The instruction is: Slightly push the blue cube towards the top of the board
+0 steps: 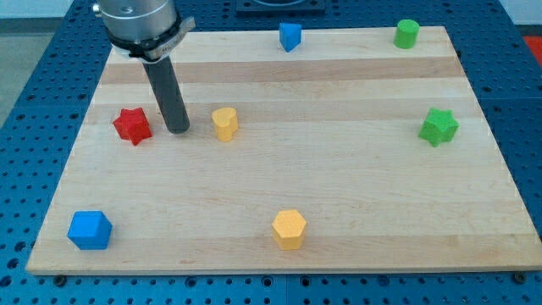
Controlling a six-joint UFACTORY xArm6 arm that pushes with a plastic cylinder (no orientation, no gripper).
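Note:
The blue cube (90, 230) sits near the bottom left corner of the wooden board (356, 186). My tip (179, 130) rests on the board in the upper left part, between a red star block (132, 125) to its left and a yellow heart-like block (224, 123) to its right. The tip is well above the blue cube in the view and to its right, not touching any block.
A blue pentagon-like block (290, 36) lies at the top edge, a green cylinder (406, 33) at the top right, a green star (439, 126) at the right, and a yellow hexagon block (289, 229) at the bottom middle.

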